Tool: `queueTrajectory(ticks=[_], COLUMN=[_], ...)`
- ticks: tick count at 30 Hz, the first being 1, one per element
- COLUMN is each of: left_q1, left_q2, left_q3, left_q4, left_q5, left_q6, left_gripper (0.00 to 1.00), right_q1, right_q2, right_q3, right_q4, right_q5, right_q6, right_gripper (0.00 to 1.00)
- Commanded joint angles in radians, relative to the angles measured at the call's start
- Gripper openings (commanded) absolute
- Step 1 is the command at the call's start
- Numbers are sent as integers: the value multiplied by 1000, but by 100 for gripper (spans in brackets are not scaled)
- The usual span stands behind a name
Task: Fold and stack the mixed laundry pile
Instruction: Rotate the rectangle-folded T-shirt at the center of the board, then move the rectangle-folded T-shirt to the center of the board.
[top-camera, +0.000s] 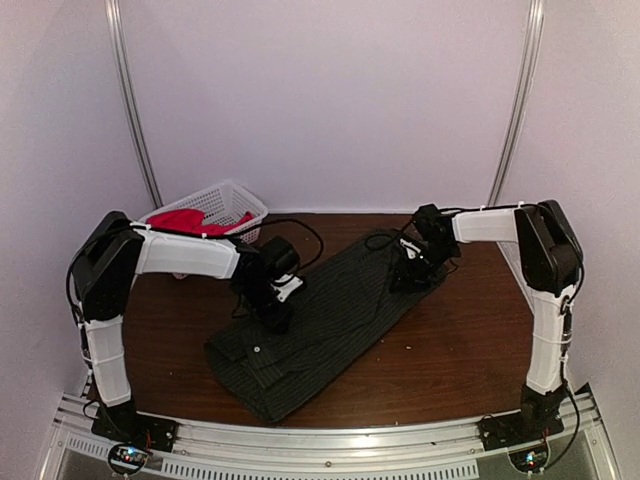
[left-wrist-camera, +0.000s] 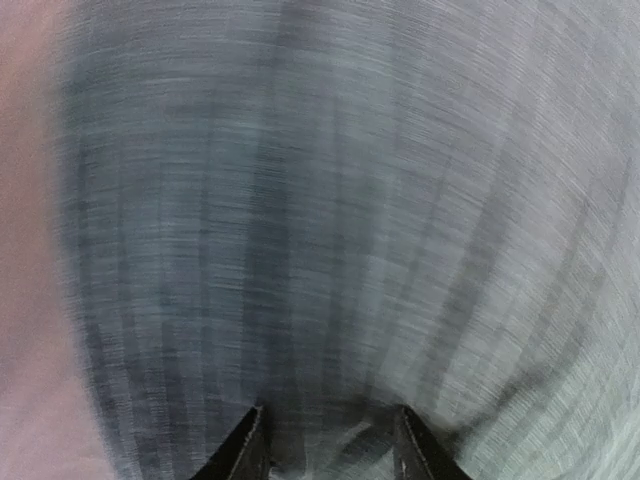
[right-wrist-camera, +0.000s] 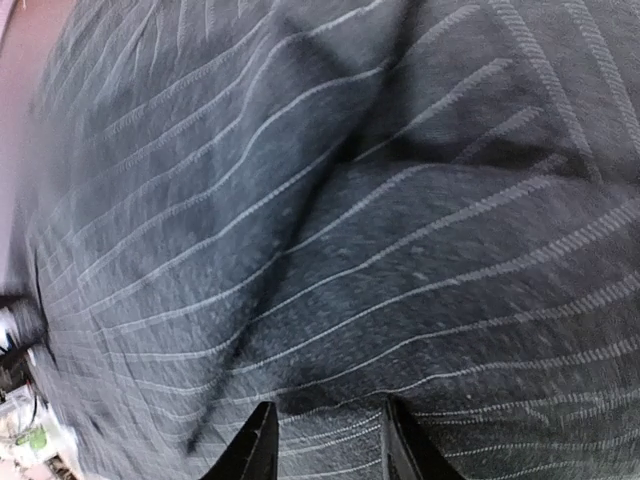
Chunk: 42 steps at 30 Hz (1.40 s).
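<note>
Left wrist view motion-blurred, shirt (left-wrist-camera: 320, 200) pinstripes smeared. Grip on cloth unreadable at left gripper (left-wrist-camera: 331, 415) and right gripper (right-wrist-camera: 328, 410). Overhead: left arm (top-camera: 185, 256) hides part of red T-shirt (top-camera: 185, 220) in basket (top-camera: 243, 196).

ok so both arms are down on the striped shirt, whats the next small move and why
If it isn't gripping yet, I'd close the right pincer on the fold at its tips and lift slightly: the pinstriped shirt lies rumpled in folds, with the left pincer down toward its other end.
</note>
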Motion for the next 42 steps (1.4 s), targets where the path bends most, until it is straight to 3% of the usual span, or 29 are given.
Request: queueTrajectory(ticks=[1, 6, 9, 12, 16, 23, 27, 34, 42], left_q1=[-121, -168, -132, -69, 2, 19, 16, -43, -32], left_q2=[-4, 17, -61, -141, -229, -270, -231, -82, 28], left_q3=[-11, 98, 88, 35, -70, -138, -136, -59, -40], left_q4=[13, 35, 96, 154, 232, 323, 381, 425, 361], left_q5=[137, 181, 166, 161, 140, 146, 202, 261, 205], left_q6=[16, -52, -103, -156, -221, -271, -299, -305, -290], left_gripper=[43, 47, 51, 52, 56, 62, 61, 50, 43], right_q1=[-27, -27, -29, -29, -29, -27, -5, 47, 105], right_q2=[247, 423, 388, 275, 84, -168, -223, -294, -238], right_q3=[230, 725, 814, 710, 441, 29, -143, -344, -497], right_q4=[-21, -161, -195, -166, -77, 50, 95, 213, 434], right_q5=[144, 120, 88, 25, -82, -258, -315, -371, -366], right_q6=[-59, -112, -119, -118, -96, -56, -44, 37, 169], right_gripper=[37, 38, 39, 41, 42, 43, 43, 42, 39])
